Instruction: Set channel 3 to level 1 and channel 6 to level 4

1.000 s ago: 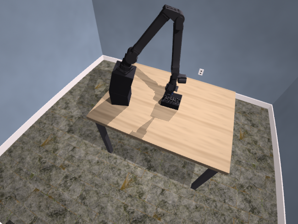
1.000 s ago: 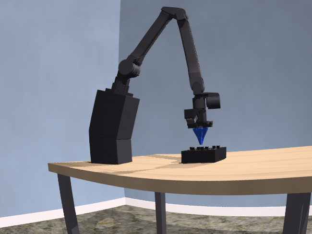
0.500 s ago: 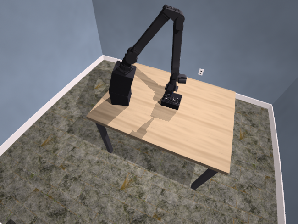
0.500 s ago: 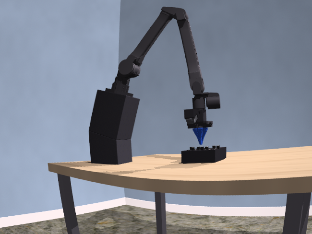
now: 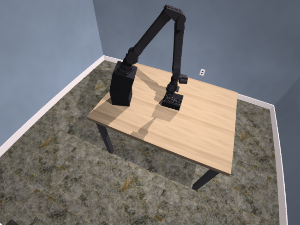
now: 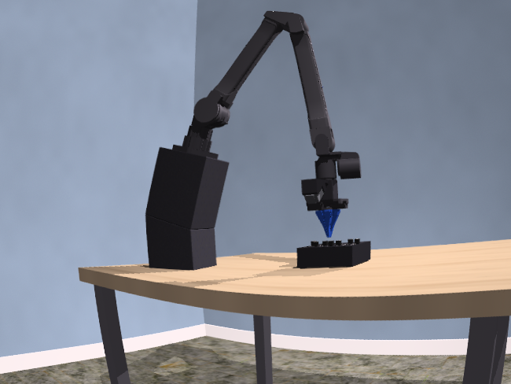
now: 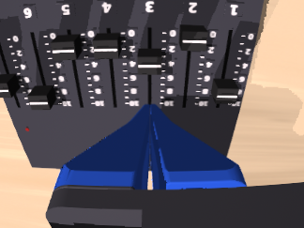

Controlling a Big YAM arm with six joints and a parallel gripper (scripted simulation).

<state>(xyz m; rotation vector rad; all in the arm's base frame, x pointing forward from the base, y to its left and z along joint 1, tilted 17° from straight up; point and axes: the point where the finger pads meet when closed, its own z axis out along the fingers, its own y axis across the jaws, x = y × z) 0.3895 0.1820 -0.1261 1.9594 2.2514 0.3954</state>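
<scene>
The desk is the landmark: a low, black, box-shaped console standing flat on the pale wood-grain worktop, roughly mid-way along its back half. To one side of the desk, near the worktop's corner, rises the arm's blocky black base.

Directly above the desk hangs the hand, pointing straight down. Its two blue, wedge-shaped fingers are pressed together into a single sharp point with nothing between them, and the tip sits just clear of the fader caps in the exterior view.

In the wrist view the desk's matte dark face carries six slots with white numerals, 1 at the right through 6 at the left, each beside a white tick scale. The caps are small dark rectangular blocks with a white line across. The point of the hand lines up with the channel 3 fader, whose cap sits about mid-scale. The channel 6 fader is near the view's left edge, its cap fully in view.
</scene>
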